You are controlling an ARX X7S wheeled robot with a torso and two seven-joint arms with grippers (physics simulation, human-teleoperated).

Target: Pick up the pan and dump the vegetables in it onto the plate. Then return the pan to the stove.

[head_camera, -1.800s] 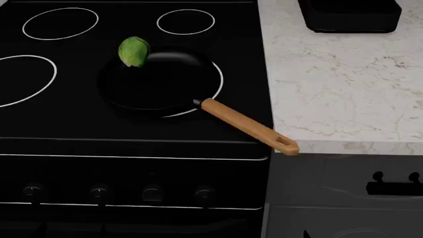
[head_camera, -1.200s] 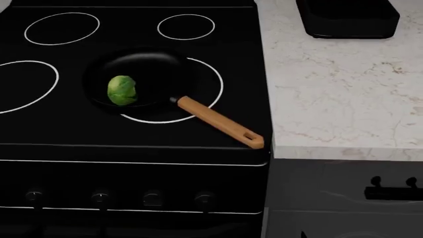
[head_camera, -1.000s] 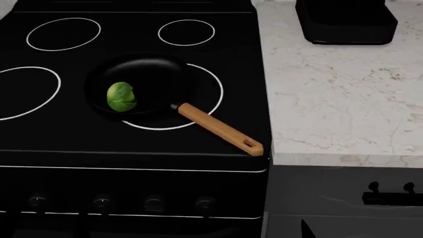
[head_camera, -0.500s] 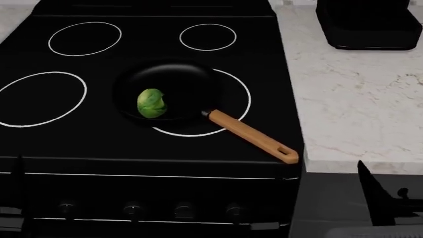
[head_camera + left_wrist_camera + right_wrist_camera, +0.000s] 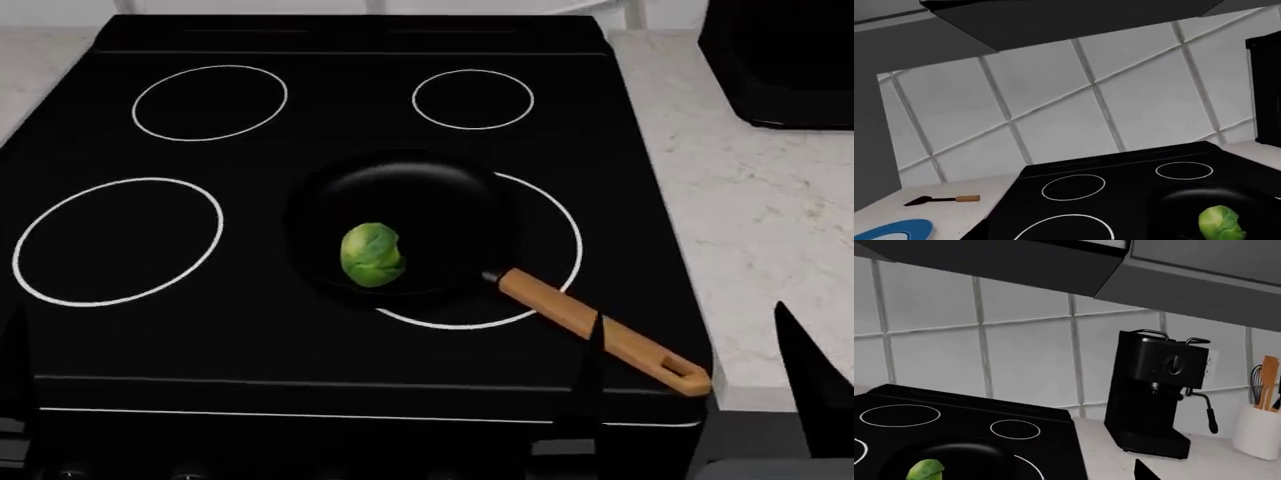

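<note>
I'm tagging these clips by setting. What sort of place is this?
A simulated home kitchen, most likely: a black glass stove holding a pan, a tiled wall behind it, and a coffee machine on the marble counter.

The stove [image 5: 200, 330] is glossy black, marked with thin white ring outlines. The pan [image 5: 400, 225] is matt black, its handle [image 5: 601, 335] a light orange-brown wood. The sprout [image 5: 372, 255] is leafy green with paler veins. The counter [image 5: 781, 230] is off-white marble with faint beige veining. The wall tiles [image 5: 1021, 355] are pale grey with darker grout. The coffee machine [image 5: 1154, 395] is black. The plate [image 5: 894, 231] shows a blue rim. The spatula [image 5: 941, 200] is black with a tan handle
</note>
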